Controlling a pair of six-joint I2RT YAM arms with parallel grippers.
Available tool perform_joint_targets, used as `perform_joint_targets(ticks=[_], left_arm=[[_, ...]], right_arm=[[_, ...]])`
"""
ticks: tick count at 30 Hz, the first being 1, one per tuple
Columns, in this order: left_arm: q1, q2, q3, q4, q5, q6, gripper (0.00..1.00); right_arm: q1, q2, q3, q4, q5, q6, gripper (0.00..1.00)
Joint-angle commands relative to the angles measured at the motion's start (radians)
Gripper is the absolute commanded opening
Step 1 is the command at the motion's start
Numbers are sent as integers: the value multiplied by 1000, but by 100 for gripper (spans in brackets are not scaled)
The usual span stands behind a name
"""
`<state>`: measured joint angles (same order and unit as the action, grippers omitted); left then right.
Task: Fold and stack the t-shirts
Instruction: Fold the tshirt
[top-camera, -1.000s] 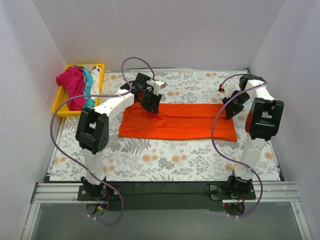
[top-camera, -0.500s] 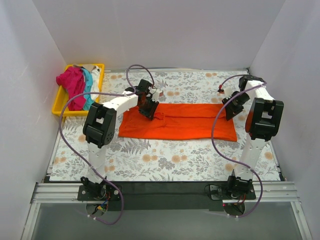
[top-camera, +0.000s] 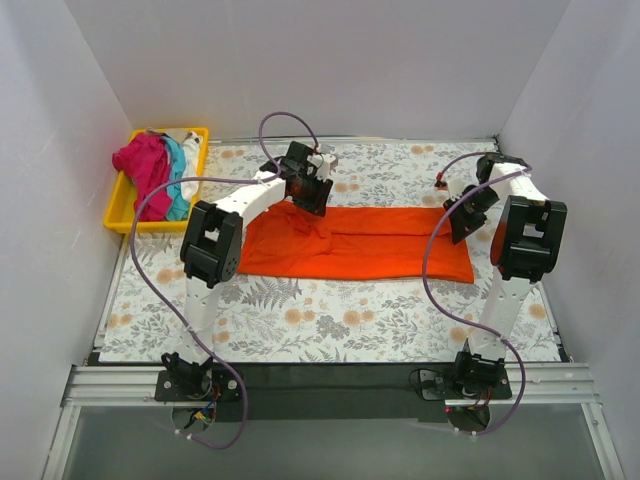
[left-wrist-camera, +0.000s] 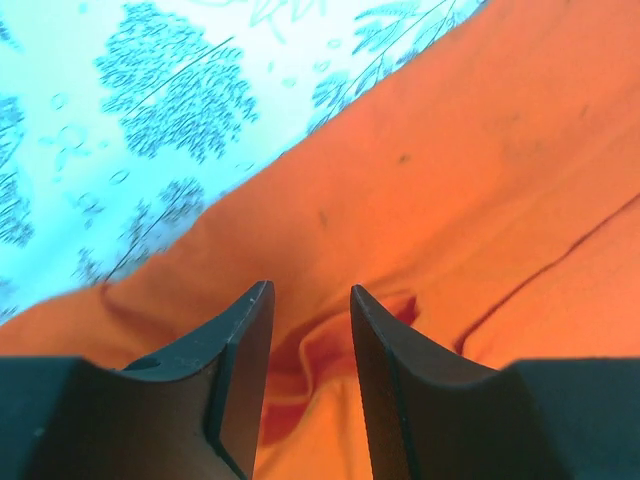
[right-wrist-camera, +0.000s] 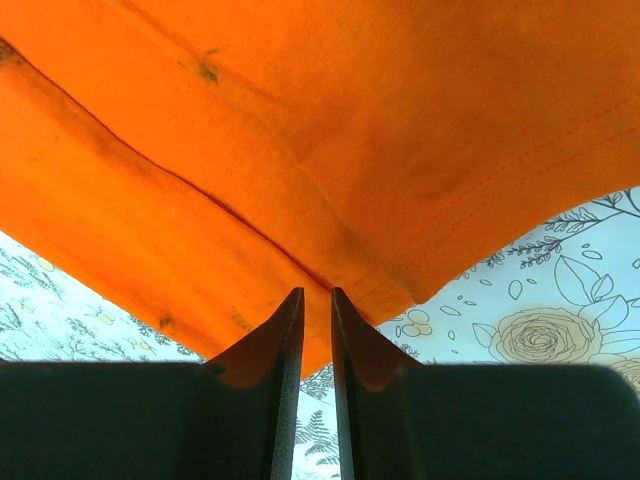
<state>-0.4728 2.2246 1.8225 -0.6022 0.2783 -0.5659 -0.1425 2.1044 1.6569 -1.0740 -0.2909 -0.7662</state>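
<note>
a: where's the orange shirt?
b: lying flat on the flowered cloth, folded into a long strip between the two arms
a: and the left claw?
b: released, fingers apart over a small wrinkle near the strip's far left corner, nothing gripped
a: right claw?
b: just above the orange shirt's right edge, nothing gripped, fingers almost together
a: the rest?
b: a pink shirt, a teal shirt and a white shirt are bunched in the yellow tray at the far left, well apart from the orange one
</note>
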Motion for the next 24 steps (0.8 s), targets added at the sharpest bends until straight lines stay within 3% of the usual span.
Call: perform_joint_targets(ticks=[1,4,6,10,15,18,24], left_arm=[[-12,-5,37,15,41,-35,36],[0,-77,-9,21,67,-52,36],[14,-205,-124,47,78,-60,36],[26,-358,-279,16,1,-3,34],[30,-315,-331,-70,-59,58,28],[31,-293,-370,-31,-82,64,27],[31,-192,-309,-22,-90,41,21]], right_arm=[[12,-57,12,-4,-4,-7,20],[26,-66,30,-6,-4,-7,20],[37,-73,37,-6,1,-12,20],[63,-78,35,-6,9,-12,19],[72,-73,33,-4,13,-5,17],[72,-73,32,0,22,-4,17],[73,-50,58,3,35,2,14]])
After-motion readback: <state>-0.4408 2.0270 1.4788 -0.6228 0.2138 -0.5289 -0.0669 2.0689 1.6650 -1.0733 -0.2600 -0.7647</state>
